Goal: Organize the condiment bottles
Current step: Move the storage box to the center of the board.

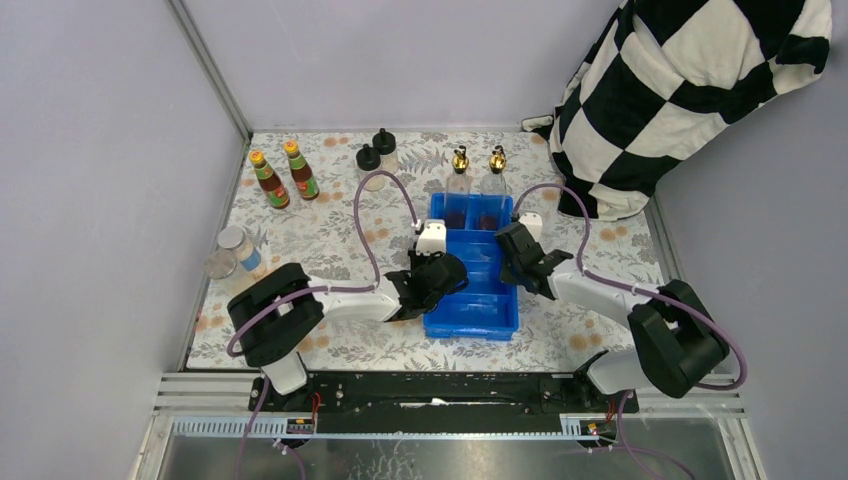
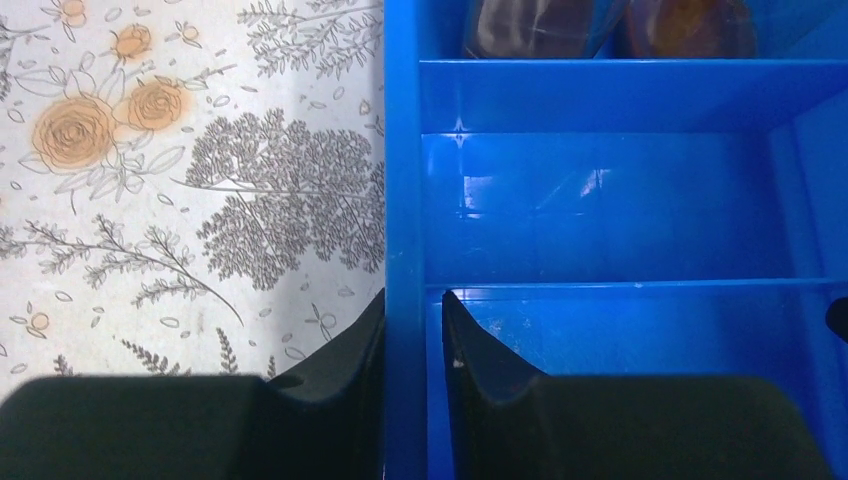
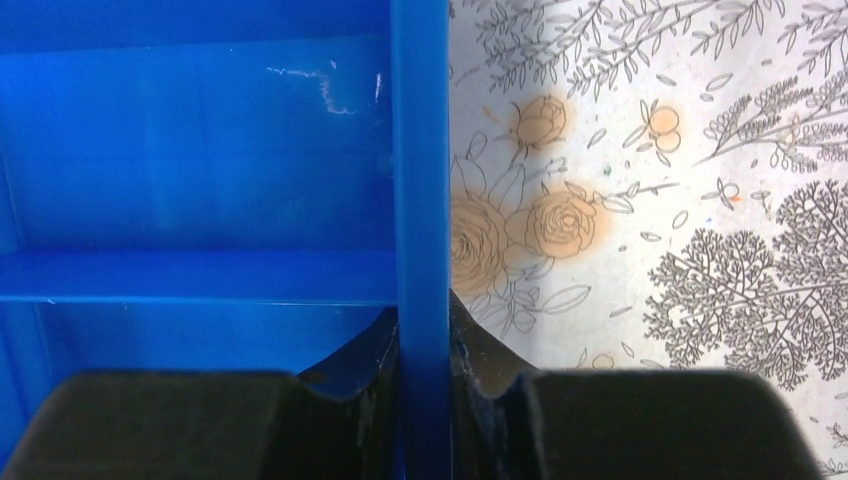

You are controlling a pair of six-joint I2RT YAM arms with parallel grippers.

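The left wall of the blue divided tray [image 1: 470, 325] is being pinched by the left claw [image 2: 412, 305]. One finger is being pressed against the outside of the wall and the other against the inside, with only the wall's thickness between them. The right wall is being clamped the same way by the right claw [image 3: 422, 315], its jaws closed down on the plastic. The tray is being held flat on the flower-patterned bench [image 1: 300, 240], midway between the two arms.

The two gold-spouted bottles [image 1: 478, 165] are being carried upright, side by side, in what appear to be the tray's far compartments. Their dark bases are being shown at the top of the left wrist view. The near compartments are being shown bare. The two black-capped bottles [image 1: 377, 157] are being kept on the bench just beyond the tray's far left corner. The two orange-capped sauce bottles [image 1: 283, 172] are being kept upright at the far left. The two silver-lidded jars [image 1: 228, 250] are being kept at the left edge, well apart from the tray.
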